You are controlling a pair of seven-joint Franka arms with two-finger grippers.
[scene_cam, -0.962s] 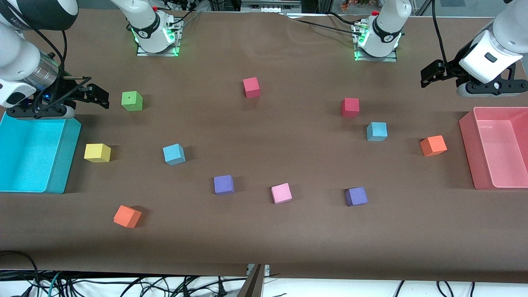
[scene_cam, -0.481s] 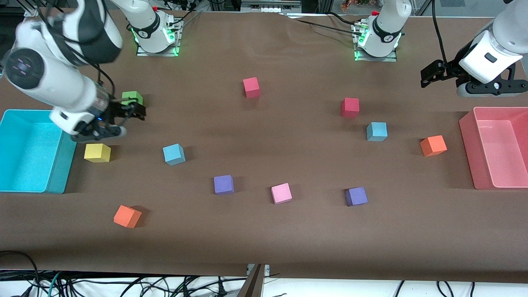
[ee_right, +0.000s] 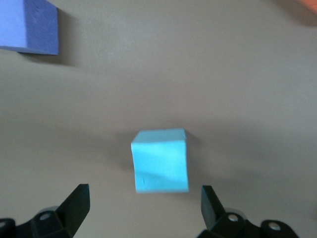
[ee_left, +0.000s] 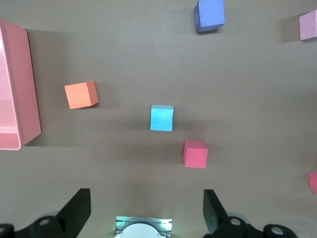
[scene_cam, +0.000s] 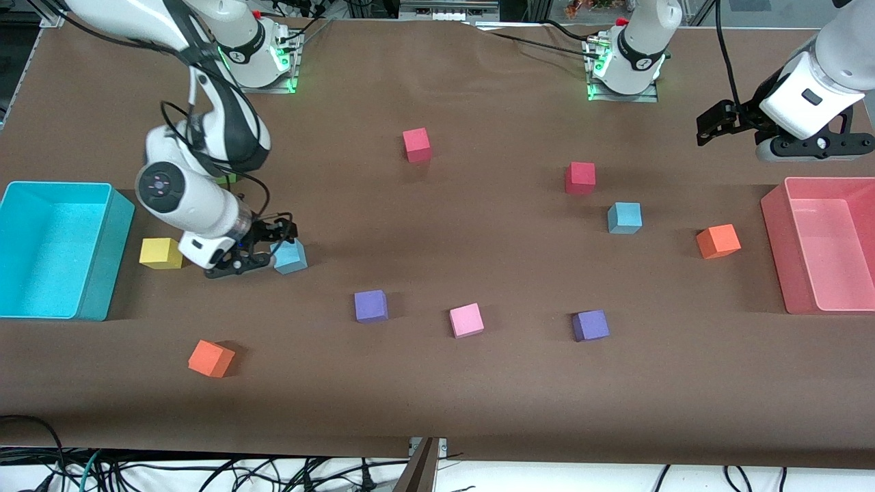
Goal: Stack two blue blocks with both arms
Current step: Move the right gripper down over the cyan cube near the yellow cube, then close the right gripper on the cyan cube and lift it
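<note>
Now the right hand (scene_cam: pixel 279 240) hovers, fingers spread and holding nothing, just over the first blue block (scene_cam: pixel 289 256) at centre-left of the front frame, on the brown surface (scene_cam: pixel 437 383) between a yellow cube (scene_cam: pixel 161 253) and a purple cube (scene_cam: pixel 371 305). To grasp well, I judge it should centre the block between the fingers, square them to two flat faces, descend straight, then clench. Its forearm slants down from the upper left. The second blue block (scene_cam: pixel 625 217) sits right of centre, below a red cube (scene_cam: pixel 580 177). The left hand (scene_cam: pixel 711 126) waits released in the upper right, above the pink bin (scene_cam: pixel 776 225).
</note>
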